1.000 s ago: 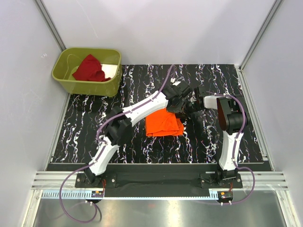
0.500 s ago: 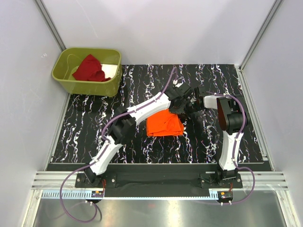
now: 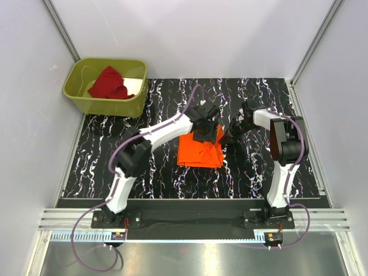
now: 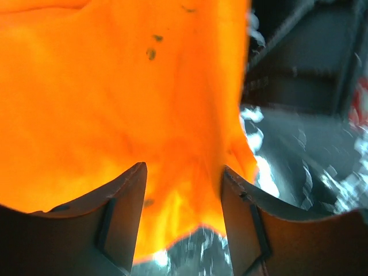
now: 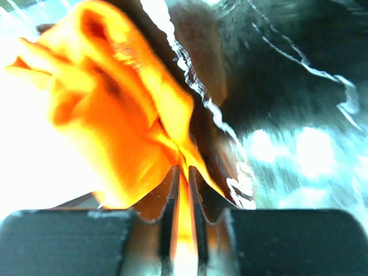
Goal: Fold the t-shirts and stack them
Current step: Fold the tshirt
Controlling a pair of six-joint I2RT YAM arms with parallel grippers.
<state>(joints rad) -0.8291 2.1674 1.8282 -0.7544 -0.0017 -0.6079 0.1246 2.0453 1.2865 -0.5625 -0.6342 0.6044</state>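
Observation:
The orange t-shirt point(image 3: 198, 150) lies folded in the middle of the black marbled mat. My left gripper point(image 3: 205, 131) hovers over its far edge. In the left wrist view that gripper point(image 4: 184, 192) is open, its fingers point(image 4: 123, 218) spread wide with orange cloth point(image 4: 115, 98) lying loose beneath them. My right gripper point(image 3: 234, 131) is midway along the shirt's right edge. The right wrist view shows this gripper point(image 5: 184, 168) pinched narrowly on a fold of the orange cloth point(image 5: 109, 109). The dark red t-shirt point(image 3: 109, 83) lies crumpled in the bin.
An olive-green plastic bin point(image 3: 106, 106) stands at the back left, over the mat's corner. The black marbled mat point(image 3: 115, 164) is flanked by white walls on three sides. Both arm bases sit on the rail at the near edge.
My left gripper has opened, let go of the orange t-shirt and shifted slightly left. The right gripper is still at the cloth's right edge.

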